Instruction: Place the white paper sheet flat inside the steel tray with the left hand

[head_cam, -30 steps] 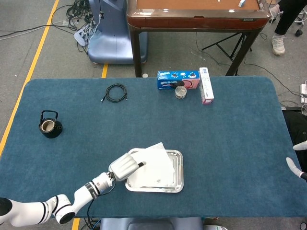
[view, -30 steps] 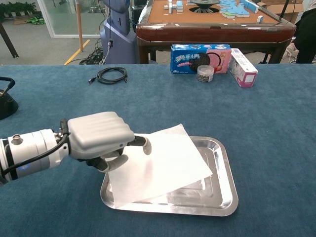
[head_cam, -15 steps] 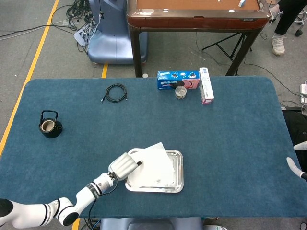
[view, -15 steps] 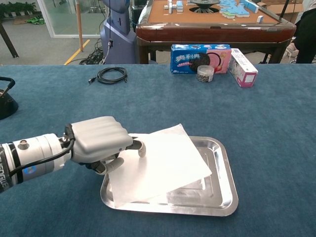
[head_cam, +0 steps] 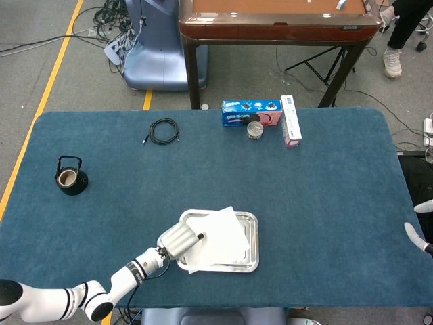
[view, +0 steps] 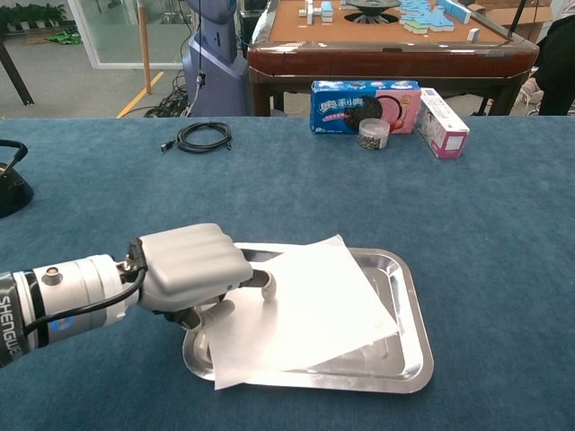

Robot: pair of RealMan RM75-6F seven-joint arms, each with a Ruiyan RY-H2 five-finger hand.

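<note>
At the near edge of the table (head_cam: pixel 325 176), the left hand (view: pixel 193 267) presses down on the white paper sheet (view: pixel 301 310) over the steel tray (view: pixel 409 359).

The sheet lies skewed across the tray, its near-left corner overhanging the tray's front rim and its far corner raised above the back rim, so it is not flat inside. A fingertip rests on top of the sheet's left edge with the thumb also above it. Only a small part of the right hand (head_cam: pixel 418 235) shows at the table's right edge in the head view; I cannot tell how its fingers lie.
</note>
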